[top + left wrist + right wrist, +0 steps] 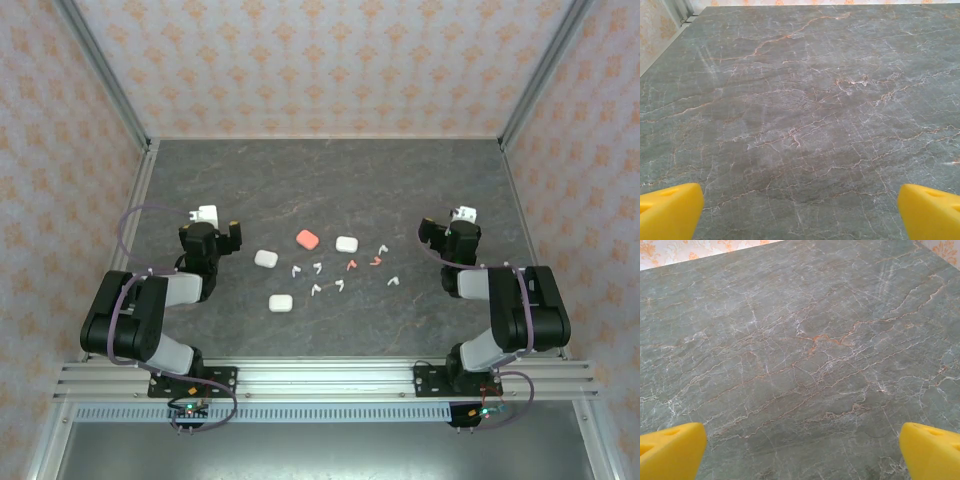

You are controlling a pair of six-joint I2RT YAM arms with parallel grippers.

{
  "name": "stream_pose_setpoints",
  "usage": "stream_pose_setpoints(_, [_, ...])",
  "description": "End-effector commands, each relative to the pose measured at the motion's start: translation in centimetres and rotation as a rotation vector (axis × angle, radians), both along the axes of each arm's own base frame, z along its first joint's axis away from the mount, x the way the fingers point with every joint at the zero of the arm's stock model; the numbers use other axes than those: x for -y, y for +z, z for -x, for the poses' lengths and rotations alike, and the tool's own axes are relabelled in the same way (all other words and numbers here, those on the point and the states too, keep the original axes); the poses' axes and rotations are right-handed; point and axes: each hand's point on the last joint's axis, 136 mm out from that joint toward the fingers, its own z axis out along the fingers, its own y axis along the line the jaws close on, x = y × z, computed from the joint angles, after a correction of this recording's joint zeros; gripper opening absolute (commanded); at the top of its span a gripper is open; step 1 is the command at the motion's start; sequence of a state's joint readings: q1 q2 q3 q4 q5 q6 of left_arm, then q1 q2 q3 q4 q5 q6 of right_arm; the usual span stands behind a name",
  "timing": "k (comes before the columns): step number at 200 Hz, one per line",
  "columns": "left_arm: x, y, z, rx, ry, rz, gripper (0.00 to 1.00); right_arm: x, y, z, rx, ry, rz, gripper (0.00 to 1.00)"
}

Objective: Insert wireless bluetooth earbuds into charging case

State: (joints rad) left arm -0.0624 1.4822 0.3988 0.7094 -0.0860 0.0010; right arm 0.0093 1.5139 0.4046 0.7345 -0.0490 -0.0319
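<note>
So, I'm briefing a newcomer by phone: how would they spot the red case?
On the dark marble table, look near the middle for four small pebble-like cases. Pick the coral-red case; its neighbours are three white cases.

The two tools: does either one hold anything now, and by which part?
Nothing is held. The left tool and the right tool stand open above bare table; the earbuds lie untouched between them.
</note>
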Motion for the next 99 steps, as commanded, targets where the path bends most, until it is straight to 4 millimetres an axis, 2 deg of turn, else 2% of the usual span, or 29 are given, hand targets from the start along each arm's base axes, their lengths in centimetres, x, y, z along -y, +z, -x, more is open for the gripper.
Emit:
stream_pose_setpoints(1, [-0.79, 1.31, -0.96, 0.047, 0.029, -0.016, 1.00, 0.53, 1.16, -0.78, 0.039, -0.015, 0.018, 0.99])
stream_pose_setpoints(99, [-0.80, 1.29, -0.97, 0.046, 0.029, -0.016, 1.00, 0.46, 1.07, -0.83, 0.035, -0.013, 0.016, 0.99])
